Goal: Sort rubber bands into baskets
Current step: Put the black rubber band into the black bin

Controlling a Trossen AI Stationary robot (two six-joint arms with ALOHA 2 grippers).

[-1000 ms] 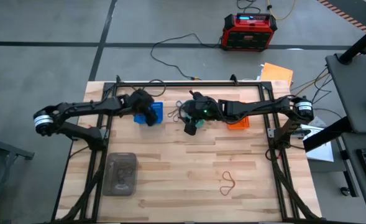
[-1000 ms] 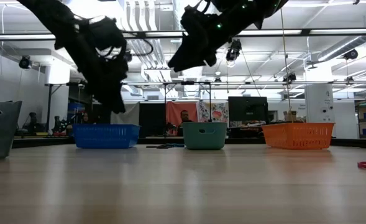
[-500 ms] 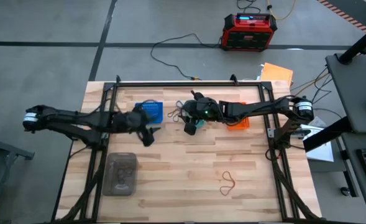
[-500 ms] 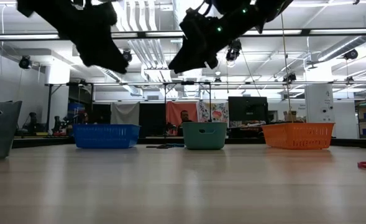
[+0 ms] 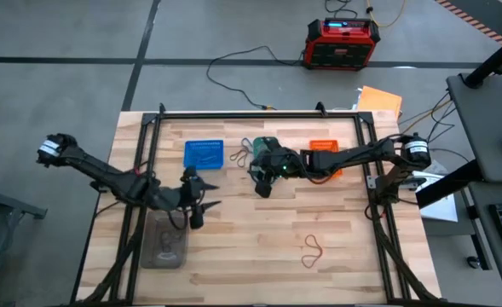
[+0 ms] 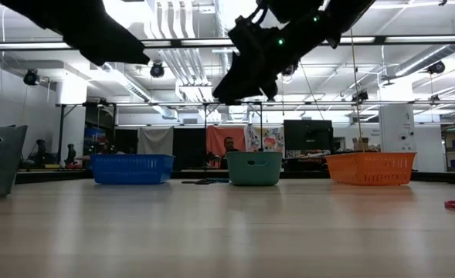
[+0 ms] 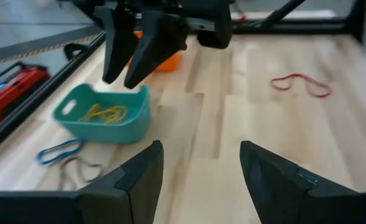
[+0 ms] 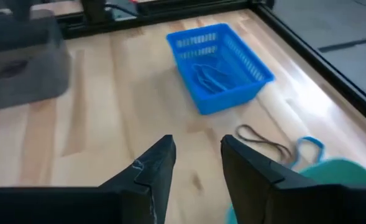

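Note:
Three baskets stand in a row at the table's far side: blue [image 5: 204,153], teal [image 5: 262,144] and orange [image 5: 322,147]. The blue basket [image 8: 220,65] holds blue rubber bands, and the teal one [image 7: 105,115] holds yellow ones. A blue band [image 8: 310,146] and a brown band [image 8: 263,142] lie on the table between these two baskets. A red band [image 5: 313,250] lies toward the near right. My right gripper [image 5: 262,185] hangs open just in front of the teal basket, holding nothing. My left gripper [image 5: 196,211] is open and empty above the table, near the grey container.
A clear grey plastic container [image 5: 167,239] sits at the near left, just beside my left gripper. The right arm [image 5: 353,156] reaches across the orange basket. A black frame rail [image 5: 259,113] runs along the table's far edge. Bare wood [image 5: 259,247] lies between the container and the red band.
My left gripper has swung away from above the blue basket toward the table's near edge and now hangs by the grey container. My right gripper has sunk a little, toward the near edge, uncovering more of the teal basket.

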